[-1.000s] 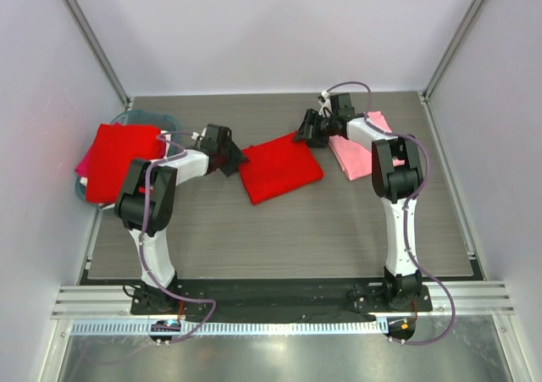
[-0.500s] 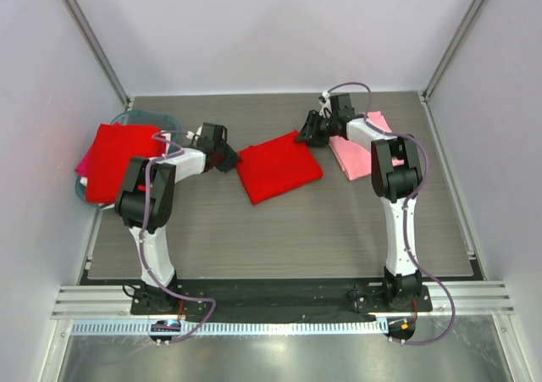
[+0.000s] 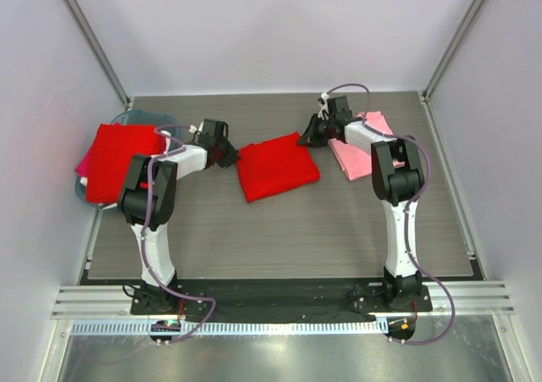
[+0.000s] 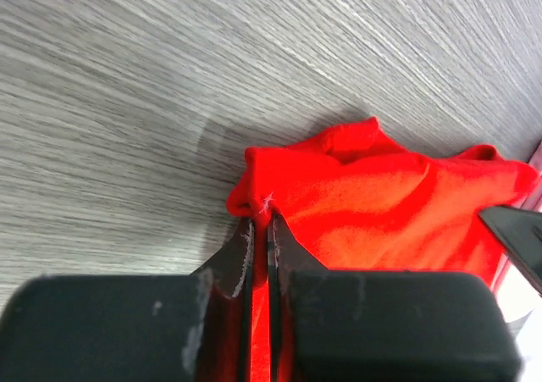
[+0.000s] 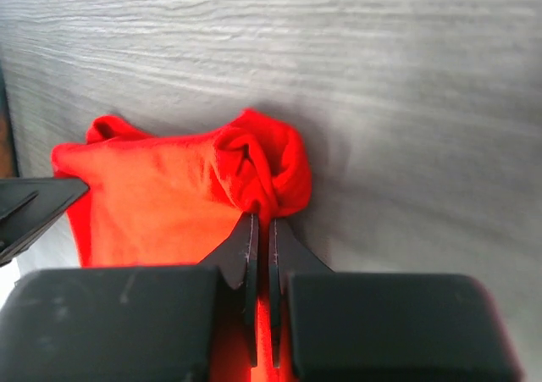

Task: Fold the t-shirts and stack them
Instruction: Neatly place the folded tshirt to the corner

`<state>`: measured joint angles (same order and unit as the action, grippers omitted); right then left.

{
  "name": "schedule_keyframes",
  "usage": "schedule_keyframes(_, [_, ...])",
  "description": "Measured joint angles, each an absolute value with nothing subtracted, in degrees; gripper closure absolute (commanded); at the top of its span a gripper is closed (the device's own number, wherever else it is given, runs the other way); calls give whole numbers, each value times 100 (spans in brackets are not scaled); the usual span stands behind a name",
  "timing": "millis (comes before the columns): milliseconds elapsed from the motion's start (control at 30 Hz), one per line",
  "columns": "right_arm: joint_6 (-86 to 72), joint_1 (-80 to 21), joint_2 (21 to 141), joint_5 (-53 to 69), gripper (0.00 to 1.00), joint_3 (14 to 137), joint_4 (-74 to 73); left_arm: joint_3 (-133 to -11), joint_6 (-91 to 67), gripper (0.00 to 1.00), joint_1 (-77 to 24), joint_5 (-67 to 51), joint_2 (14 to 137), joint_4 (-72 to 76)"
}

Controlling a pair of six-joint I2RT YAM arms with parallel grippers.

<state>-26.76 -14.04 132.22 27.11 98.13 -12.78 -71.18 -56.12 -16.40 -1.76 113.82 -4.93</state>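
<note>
Slippage is judged the main risk: the red t-shirt (image 3: 278,168) is held only by small pinches at two corners, so an uneven or hurried pull could free one corner, and the fold could be dragged open or bunched. The left gripper (image 4: 259,221) is seen with its jaws all but closed on a thin nip of red cloth at the shirt's left corner, and the right gripper (image 5: 261,221) is likewise clamped on a rolled bunch at the far right corner. The pink t-shirt (image 3: 360,149), folded just to the right, could be nudged by the right arm. The red t-shirt is laid flat near the middle of the desk (image 3: 279,238), folded to a near-square; its slightly longer axis is set across the desk, the right end turned a little toward the far side. Which way the collar points cannot be told. A second red t-shirt (image 3: 118,157) is draped at the left edge.
</note>
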Motion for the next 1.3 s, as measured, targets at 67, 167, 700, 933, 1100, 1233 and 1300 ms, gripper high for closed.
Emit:
schedule_keyframes(67, [-2692,-1404,12927,2620,99,9537,-1225,-7091,-5516,100,-1660,-154,11316,-497])
schedule_keyframes(167, [-2696,-1402,12416,2571,99,9251,-1188,-6980,-5424,100,-1734,-82,10997,-508])
schedule_keyframes(700, [-2941,-421,9483,2519,99,7968,-998,-7323,-5374,100,-3024,349,9319,-626])
schedule_keyframes(933, [-3380,926,8995,2845,99,7957,-1116,-8388,-5502,100,-3771,471,9627,-609])
schedule_keyframes(1100, [-3658,1752,9083,2884,99,7961,-1308,-9564,-5559,100,-4357,607,10615,-528])
schedule_keyframes(1233, [-3719,2117,9417,2856,99,8117,-1385,-10147,-5660,100,-4609,762,11389,-539])
schedule_keyframes(1300, [-3743,2209,9666,2860,99,8232,-1398,-10379,-5708,100,-4678,816,11730,-548])
